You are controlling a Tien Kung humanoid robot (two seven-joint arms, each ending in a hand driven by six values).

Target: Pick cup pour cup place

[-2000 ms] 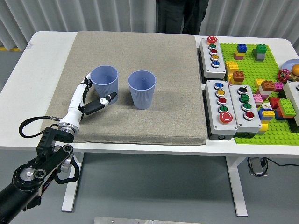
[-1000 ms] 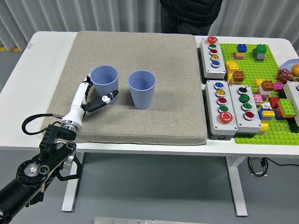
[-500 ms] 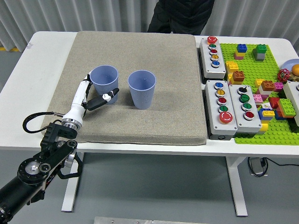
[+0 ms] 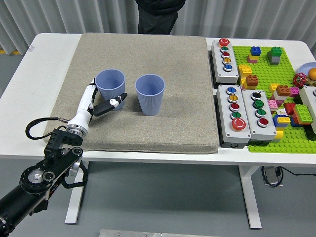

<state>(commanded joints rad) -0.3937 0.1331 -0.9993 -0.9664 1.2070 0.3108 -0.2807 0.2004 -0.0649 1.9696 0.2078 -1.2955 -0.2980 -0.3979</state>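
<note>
Since the earlier frames the left hand (image 4: pixel 101 101) has crept forward and a little up the mat toward the left cup (image 4: pixel 110 88), its black-tipped thumb still reaching across the cup's lower right wall where before it sat slightly lower; the person (image 4: pixel 157 15) at the far side has shifted leftward. The fingers are part-curled around the cup's base, white fingers along its left flank and thumb on the right, bracketing it, though whether they actually press the wall cannot be told from this view.

That cup stands upright directly ahead of the hand, between its fingers and thumb. It is a pale blue-violet tumbler, tapering toward the foot, with fine vertical ribs on the outer wall and a smooth round rim; the inside looks empty. The second cup (image 4: pixel 149 94), the same colour and ribbed shape, stands upright just to the right of the hand's thumb, apart from the first.

Both rest on a thick grey-beige mat (image 4: pixel 163 54) with a coarse, felt-like weave and soft rounded edges, laid over the smooth white table (image 4: pixel 29 89). Well to the right of the hand lie grey button boxes (image 4: pixel 226 55) with glossy coloured buttons and a green studded baseplate (image 4: pixel 286 64) carrying plastic bricks.
</note>
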